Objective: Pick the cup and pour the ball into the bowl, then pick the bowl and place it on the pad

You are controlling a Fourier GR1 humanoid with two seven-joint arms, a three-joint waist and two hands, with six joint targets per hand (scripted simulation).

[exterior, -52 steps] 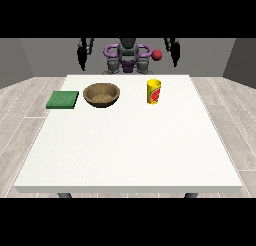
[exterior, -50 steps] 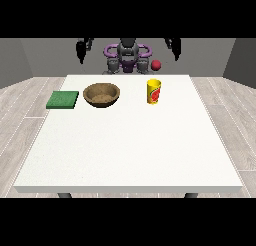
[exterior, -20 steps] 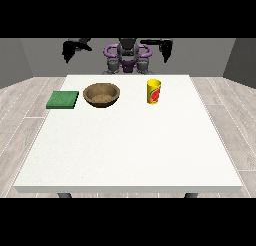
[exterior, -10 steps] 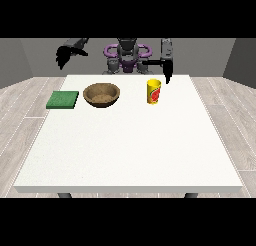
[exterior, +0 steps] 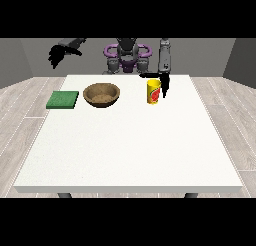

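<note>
A yellow cup (exterior: pixel 153 92) with a red mark stands upright on the white table (exterior: pixel 130 150), right of centre near the far edge. The ball is not visible. The hand at the view's right (exterior: pixel 163 84) hangs down just beside the cup's right side, its fingers pointing downward and relaxed, not around the cup. A brown wooden bowl (exterior: pixel 101 95) sits left of the cup. A green pad (exterior: pixel 63 99) lies at the far left. The hand at the view's left (exterior: pixel 59 54) is raised well above the table's far left corner, fingers drooping.
The robot's purple and grey torso (exterior: pixel 127 55) stands behind the table's far edge. The table's front and side edges drop to a grey plank floor.
The hand at the view's right has come down from beside the torso to the cup's right side. The hand at the view's left has swung outward and stays raised. Cup, bowl and pad have not moved.
</note>
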